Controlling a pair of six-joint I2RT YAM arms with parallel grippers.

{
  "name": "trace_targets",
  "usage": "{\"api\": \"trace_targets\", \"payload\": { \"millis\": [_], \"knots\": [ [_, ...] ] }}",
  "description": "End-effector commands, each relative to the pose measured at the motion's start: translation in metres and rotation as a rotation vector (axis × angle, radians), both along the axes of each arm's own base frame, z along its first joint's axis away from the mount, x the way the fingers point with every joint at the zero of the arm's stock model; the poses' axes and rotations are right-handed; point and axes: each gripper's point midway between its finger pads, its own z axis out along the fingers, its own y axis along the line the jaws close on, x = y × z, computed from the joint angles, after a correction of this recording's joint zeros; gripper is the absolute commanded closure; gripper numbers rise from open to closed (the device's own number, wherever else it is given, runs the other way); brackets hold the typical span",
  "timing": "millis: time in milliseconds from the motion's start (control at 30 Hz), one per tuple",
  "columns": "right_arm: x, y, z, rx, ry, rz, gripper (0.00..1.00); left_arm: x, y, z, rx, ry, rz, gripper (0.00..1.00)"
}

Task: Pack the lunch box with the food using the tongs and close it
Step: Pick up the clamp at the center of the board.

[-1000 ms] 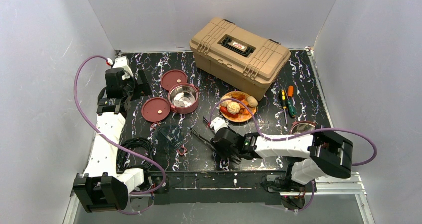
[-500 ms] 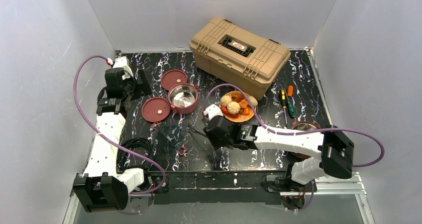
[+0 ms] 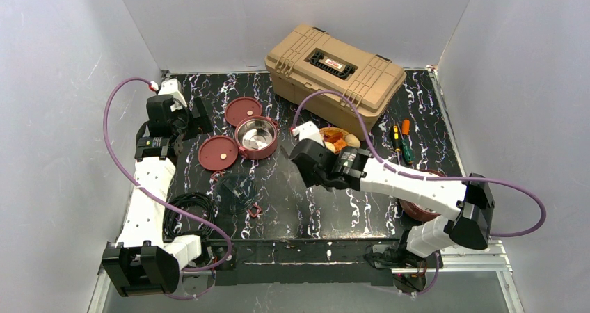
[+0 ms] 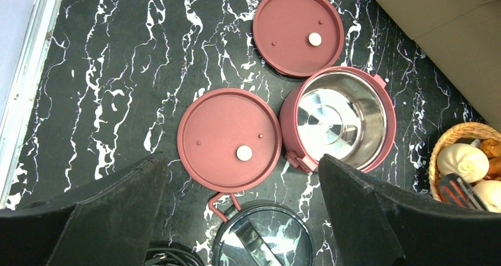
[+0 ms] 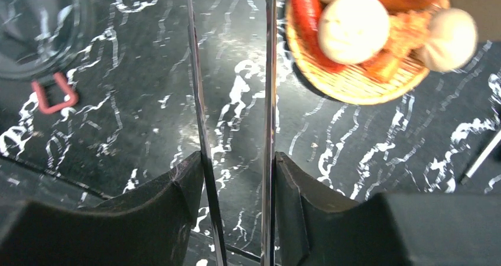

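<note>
The right arm [image 3: 407, 181] is reaching across the bench [image 3: 306, 209] toward its centre. Its jaws are standing partly closed and are clamping the tongs [image 5: 269, 71]. Each finger [image 5: 177, 207] is pressing on the outside of one slim metal arm, and the two arms are running almost parallel away from the wrist. In the left wrist view, one flat tip of the tongs is showing over the orange woven plate [image 5: 360, 88], just beside a bun [image 5: 353, 28].

The food [image 3: 335, 140] is lying on that plate: pale round buns with red and orange chunks [image 5: 307, 18] among them. The plate is sitting just near of the tan toolbox [image 3: 334, 73] and to the right of the open bowl. Two screwdrivers [image 3: 402, 142] are lying to the right of the plate.

The lunch box is lying in separate parts. One steel-lined maroon bowl [image 4: 340, 121] is standing upright on the far left half of the bench and is holding nothing. One flat lid [image 4: 298, 29] is lying just beyond it, and a second lid [image 4: 229, 139] is lying just beside it on the left. A second maroon bowl [image 3: 415, 209] is showing partly beneath the right arm, at the near right.

The left arm [image 3: 149, 188] is hovering above the lids and the open bowl. Its jaws are standing wide apart and are holding nothing; the fingers [image 4: 88, 219] are touching no part.
</note>
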Motion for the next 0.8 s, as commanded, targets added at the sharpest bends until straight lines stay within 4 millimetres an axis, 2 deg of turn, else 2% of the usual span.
{"api": "trace_targets", "payload": {
  "millis": [0,167,433,767],
  "knots": [
    [0.021,-0.038,0.025,-0.015,-0.026,-0.149,0.48,0.0,-0.007,0.01,-0.019,-0.017,-0.027,0.02],
    [0.027,-0.061,0.035,-0.017,-0.021,-0.228,0.49,0.0,-0.008,0.011,-0.022,-0.022,-0.029,0.02],
    [0.027,-0.076,0.057,-0.002,-0.049,-0.272,0.49,0.0,-0.01,0.012,-0.033,-0.024,-0.036,0.02],
    [0.019,-0.092,0.053,-0.029,-0.025,-0.317,0.48,-0.001,-0.011,0.013,-0.038,-0.028,-0.039,0.02]
  ]
}}
